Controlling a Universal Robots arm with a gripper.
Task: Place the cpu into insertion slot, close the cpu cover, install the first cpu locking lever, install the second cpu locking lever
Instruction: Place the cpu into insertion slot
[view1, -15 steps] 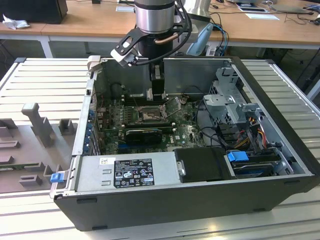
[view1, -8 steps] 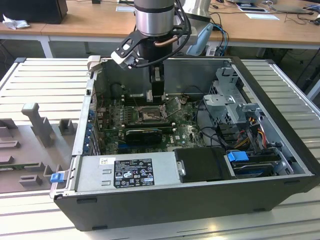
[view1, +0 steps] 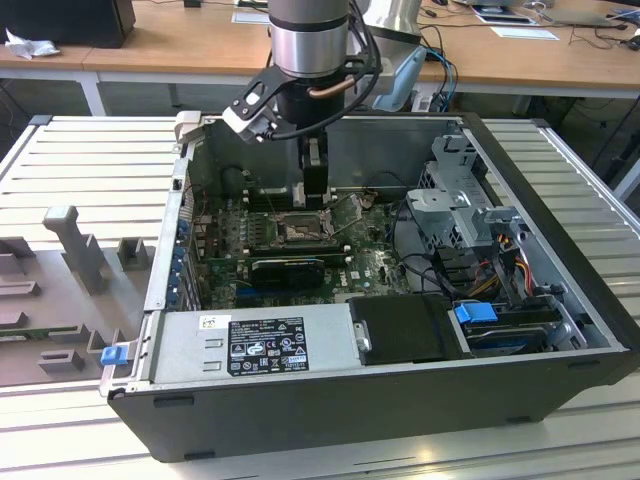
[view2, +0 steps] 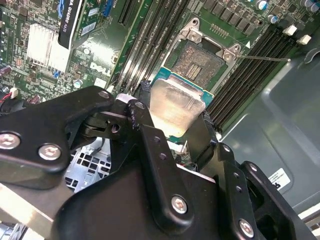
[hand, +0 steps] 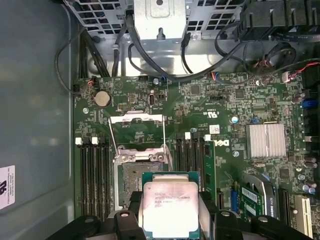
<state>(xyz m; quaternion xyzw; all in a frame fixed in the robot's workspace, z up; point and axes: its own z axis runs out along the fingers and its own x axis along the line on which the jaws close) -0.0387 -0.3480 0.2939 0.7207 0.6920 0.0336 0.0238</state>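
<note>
My gripper (view2: 175, 120) is shut on the cpu (view2: 175, 106), a pale silvery square on a green-edged base, pinched by its two sides between the black fingers (view2: 142, 112). In the first wrist view the cpu (hand: 170, 205) hangs just off the insertion slot (hand: 136, 176), whose grey pin field lies bare. The same insertion slot (view2: 196, 64) shows beyond the chip in the second wrist view. The cpu cover (hand: 136, 119) stands swung back from the socket, with a thin lever (hand: 114, 141) raised on either side. In the exterior view the gripper (view1: 315, 195) hovers above the socket (view1: 297, 231) inside the case.
The open computer case (view1: 560, 210) has tall walls around the board. Black memory slots (hand: 95, 175) flank the socket. A graphics card (view1: 288, 268), a silver heatsink (hand: 265, 141), the power supply (view1: 250, 342), a drive cage (view1: 460, 205) and loose cables (hand: 150, 65) stand nearby.
</note>
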